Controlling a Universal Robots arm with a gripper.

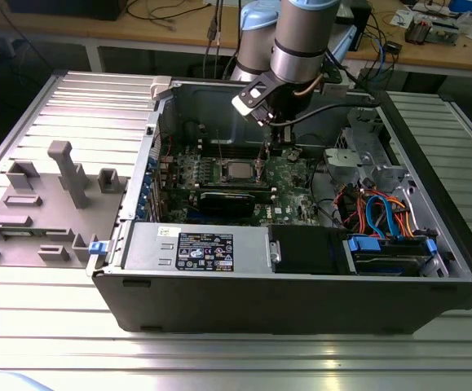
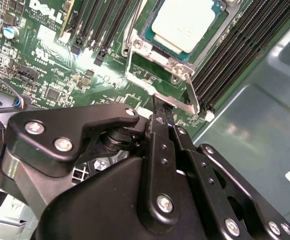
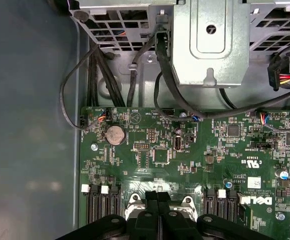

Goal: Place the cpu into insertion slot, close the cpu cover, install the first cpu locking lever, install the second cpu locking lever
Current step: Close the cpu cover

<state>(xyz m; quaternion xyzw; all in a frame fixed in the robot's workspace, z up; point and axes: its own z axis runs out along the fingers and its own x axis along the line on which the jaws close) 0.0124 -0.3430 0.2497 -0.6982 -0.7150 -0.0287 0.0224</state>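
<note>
Cpu [image 2: 185, 22] seated in its socket on the motherboard [image 2: 59, 65], its silver top uncovered, the cover [image 2: 143, 86] standing open beside it. The tool [image 2: 158, 106] stands at the cover's edge, black fingers [image 2: 160, 135] pressed narrow together with nothing seen between them. Whether the tips touch the frame cannot be told.

The exterior view places the cpu [image 1: 237, 171] mid-board inside the open case [image 1: 301, 285]. There the tool [image 1: 262, 163] is just beside it, toward the exterior view's right, and a black card [image 1: 231, 199] is near. The case lies on a ribbed metal counter [image 1: 56, 326], with a grey fixture [image 1: 48, 204] at the exterior view's left.

The first wrist view looks past the tool [image 3: 157, 196] across the board to a coin cell [image 3: 115, 134], black cables [image 3: 99, 65] and a metal drive cage [image 3: 205, 40].
</note>
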